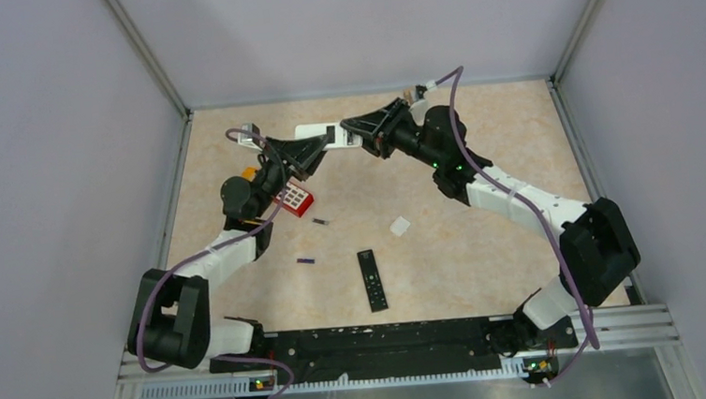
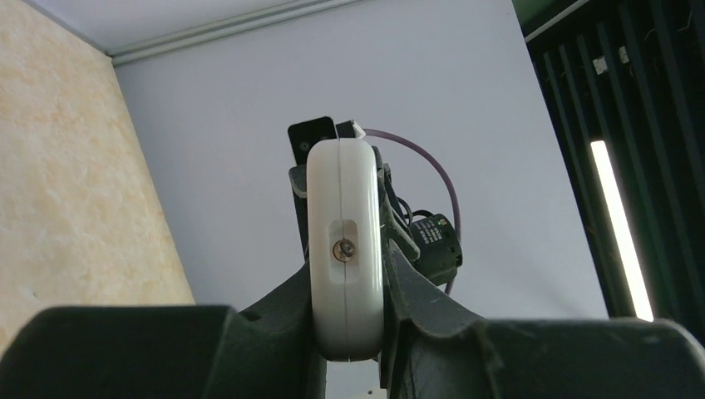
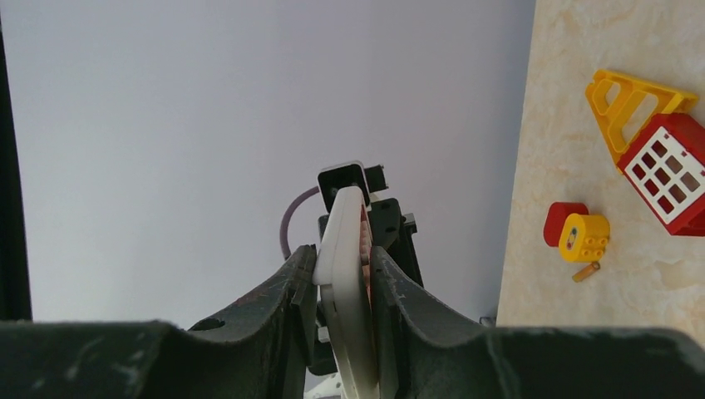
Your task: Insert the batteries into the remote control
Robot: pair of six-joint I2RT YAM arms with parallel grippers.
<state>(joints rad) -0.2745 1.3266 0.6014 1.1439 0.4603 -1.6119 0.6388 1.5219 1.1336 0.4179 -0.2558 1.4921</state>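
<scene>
- Your white remote (image 1: 321, 131) is held between both grippers over the far part of the table (image 1: 496, 152), well apart from the loose cells.
- Your left gripper (image 2: 345, 278) is pinching one end of it. From that wrist camera it shows end-on: a smooth, rounded white plastic shell with a seam down its middle and a small slot showing a metal contact.
- Your right gripper (image 3: 342, 270) is clamped on the other end. There the shell appears thin and edge-on, with pinkish-red buttons on one face.
- The far battery (image 1: 320, 221), a tiny dark cylinder, lies on the table just on the near side of the red-and-white block (image 1: 294, 199).
- The near battery (image 1: 306, 260), tinged purple-blue, lies closer to the arm bases, left of the black remote (image 1: 371, 280). You can make out only these two.
- The black remote is a slim flat bar lying lengthwise near the front middle.
- A small white square piece (image 1: 400, 225) lies flat, beyond and to the right of the black remote.
- Your right wrist camera shows a yellow plastic frame (image 3: 628, 104), a red cylinder (image 3: 564, 223) and a studded yellow brick (image 3: 584, 237) touching it.
- The tabletop is a mottled beige, stone-like surface.
</scene>
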